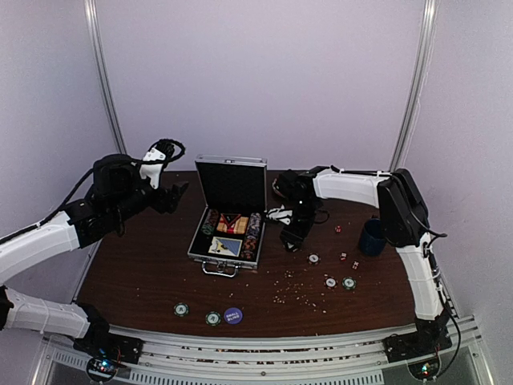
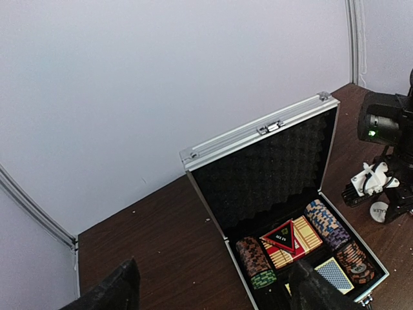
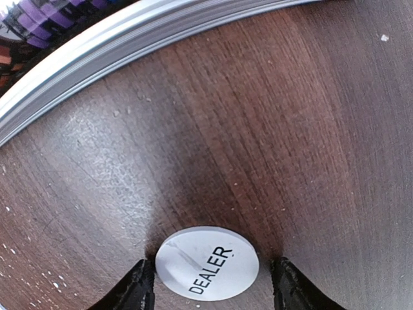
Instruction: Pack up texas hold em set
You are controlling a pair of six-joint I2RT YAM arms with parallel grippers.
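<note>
The silver case [image 1: 210,250] lies open mid-table, its black-lined lid [image 2: 264,168] upright. Inside are rows of chips [image 2: 255,261], a red and gold card deck [image 2: 290,239] and a blue-backed deck [image 2: 335,274]. My left gripper [image 1: 172,196] is open and empty, raised left of the case. My right gripper [image 3: 210,287] is open and low at the table, just right of the case. It straddles a white DEALER button [image 3: 208,261], and its left finger [image 3: 135,287] touches the button's edge. Loose chips [image 1: 330,282] and small red dice [image 1: 343,257] lie on the table.
A dark blue mug [image 1: 371,237] stands at the right, by the right arm. Three chips [image 1: 212,318] lie near the front edge left of centre. Crumbs are scattered front right. The case's silver rim [image 3: 129,39] runs just left of the button.
</note>
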